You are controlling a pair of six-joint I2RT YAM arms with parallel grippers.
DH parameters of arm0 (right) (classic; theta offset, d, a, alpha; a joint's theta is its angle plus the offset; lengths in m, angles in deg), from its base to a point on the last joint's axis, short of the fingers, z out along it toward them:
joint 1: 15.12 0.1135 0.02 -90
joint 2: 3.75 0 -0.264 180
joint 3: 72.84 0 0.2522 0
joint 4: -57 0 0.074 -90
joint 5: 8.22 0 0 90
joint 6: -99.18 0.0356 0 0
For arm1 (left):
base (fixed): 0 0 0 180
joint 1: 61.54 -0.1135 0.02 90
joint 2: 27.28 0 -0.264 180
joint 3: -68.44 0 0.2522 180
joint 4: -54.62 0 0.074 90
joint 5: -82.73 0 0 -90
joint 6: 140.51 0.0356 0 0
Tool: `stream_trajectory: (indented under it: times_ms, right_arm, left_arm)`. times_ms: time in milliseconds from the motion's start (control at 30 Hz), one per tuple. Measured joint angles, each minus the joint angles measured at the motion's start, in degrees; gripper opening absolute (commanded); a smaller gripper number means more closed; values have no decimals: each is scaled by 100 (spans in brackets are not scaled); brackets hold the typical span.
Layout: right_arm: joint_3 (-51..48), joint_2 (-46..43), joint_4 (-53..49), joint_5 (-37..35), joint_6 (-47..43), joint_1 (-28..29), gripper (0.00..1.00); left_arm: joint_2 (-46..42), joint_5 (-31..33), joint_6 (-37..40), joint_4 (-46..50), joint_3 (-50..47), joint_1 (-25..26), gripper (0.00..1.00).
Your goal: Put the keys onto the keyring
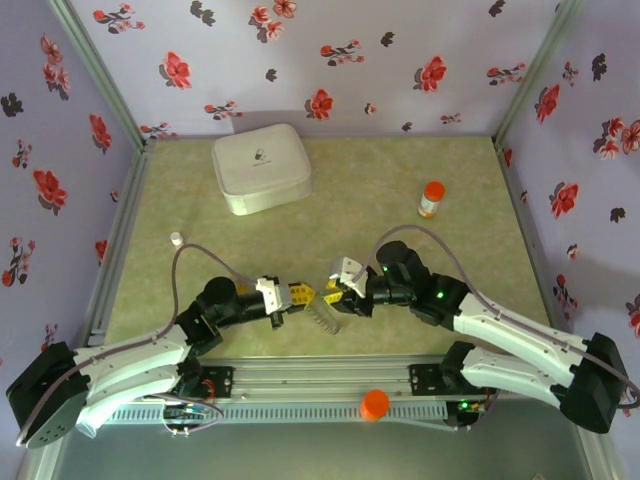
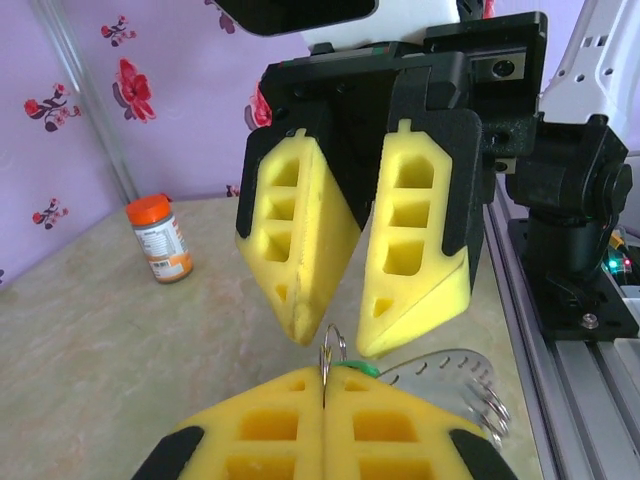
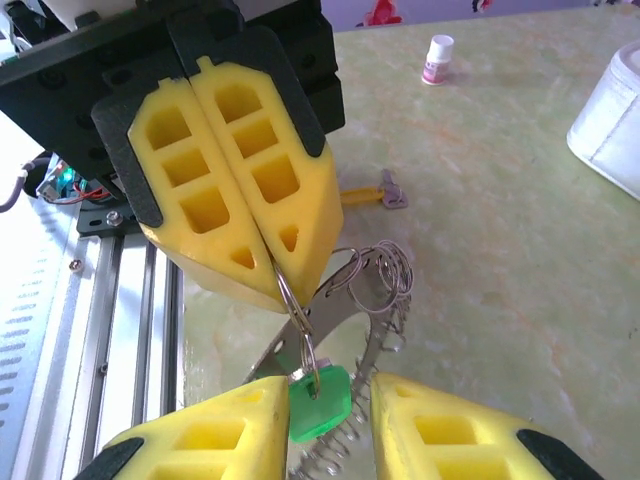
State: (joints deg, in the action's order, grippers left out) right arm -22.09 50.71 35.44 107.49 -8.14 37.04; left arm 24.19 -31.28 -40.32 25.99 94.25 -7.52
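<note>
pinching keyring (image 2: 445, 372) in clenched left gripper (image 3: 282, 283) for threading; straddling green key (image 3: 322, 402) at 6 o'clock with released right gripper (image 2: 338, 342).

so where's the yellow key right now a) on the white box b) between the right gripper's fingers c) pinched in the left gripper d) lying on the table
d, the yellow key lies flat on the table beyond the left gripper, which is shut on a thin wire ring.
</note>
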Motion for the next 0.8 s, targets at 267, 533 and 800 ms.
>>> stream_trajectory:
  times_ms: [267,533,800]
  right_arm:
    - [0,11,39,2,-42,0,4]
    - [46,273,13,-2,-127,2,0]
    - [70,476,-7,-127,-170,66,23]
  left_arm:
    - [96,7,2,-48,0,0,0]
    - [116,39,-2,-48,0,-2,0]
    - [398,17,-90,-378,0,0,0]
